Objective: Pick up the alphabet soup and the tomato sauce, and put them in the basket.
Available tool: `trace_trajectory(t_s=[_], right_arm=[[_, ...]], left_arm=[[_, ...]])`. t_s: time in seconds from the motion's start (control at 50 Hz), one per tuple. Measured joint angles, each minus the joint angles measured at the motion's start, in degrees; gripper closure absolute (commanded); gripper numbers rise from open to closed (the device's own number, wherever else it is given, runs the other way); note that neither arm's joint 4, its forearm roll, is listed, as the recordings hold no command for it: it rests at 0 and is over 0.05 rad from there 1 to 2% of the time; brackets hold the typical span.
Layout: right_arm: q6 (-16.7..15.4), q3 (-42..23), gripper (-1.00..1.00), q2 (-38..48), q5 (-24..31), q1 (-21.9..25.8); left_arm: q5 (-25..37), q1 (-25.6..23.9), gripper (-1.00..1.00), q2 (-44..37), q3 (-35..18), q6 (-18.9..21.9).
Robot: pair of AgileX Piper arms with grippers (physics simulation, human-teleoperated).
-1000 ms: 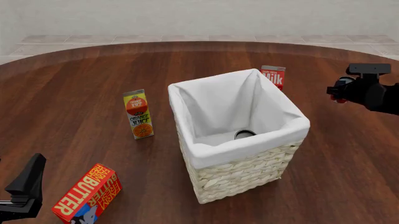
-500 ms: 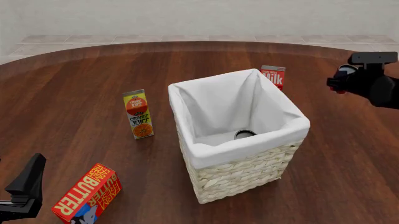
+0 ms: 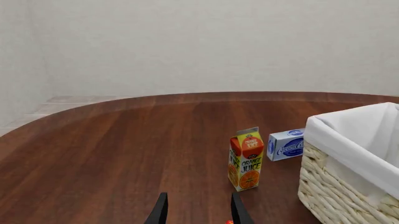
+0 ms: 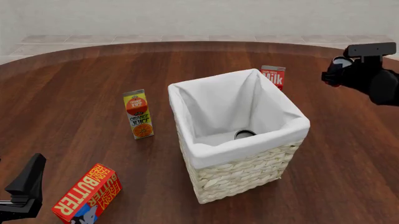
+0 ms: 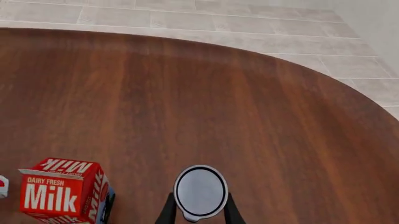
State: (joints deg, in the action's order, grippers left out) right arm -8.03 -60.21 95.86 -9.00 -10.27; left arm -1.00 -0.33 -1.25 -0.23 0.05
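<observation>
The alphabet soup [image 5: 200, 191] sat clamped between the right gripper's [image 4: 337, 74] fingers [image 5: 167, 210], silvery top showing, held in the air above the table [image 4: 74, 84] to the right of the milk carton [image 4: 273, 76]. The tomato sauce [image 4: 245, 134] lay at the bottom of the basket [image 4: 240, 175], only its dark top visible. The left gripper [image 3: 197, 211] hung near the butter box [image 4: 87, 193], its jaws parted and holding nothing. An orange juice carton [image 4: 138, 114] stood left of the basket, and a cream cheese box [image 3: 285, 144] lay behind it.
</observation>
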Motion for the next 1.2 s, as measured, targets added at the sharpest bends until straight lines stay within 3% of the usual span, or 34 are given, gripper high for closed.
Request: trace_trajectory(t_s=[1.2], right_arm=[[-2.18, -2.00, 1.00, -16.28, 9.57, 15.39]], left_arm=[[0.00, 0.00, -1.00, 0.00, 0.00, 0.00]])
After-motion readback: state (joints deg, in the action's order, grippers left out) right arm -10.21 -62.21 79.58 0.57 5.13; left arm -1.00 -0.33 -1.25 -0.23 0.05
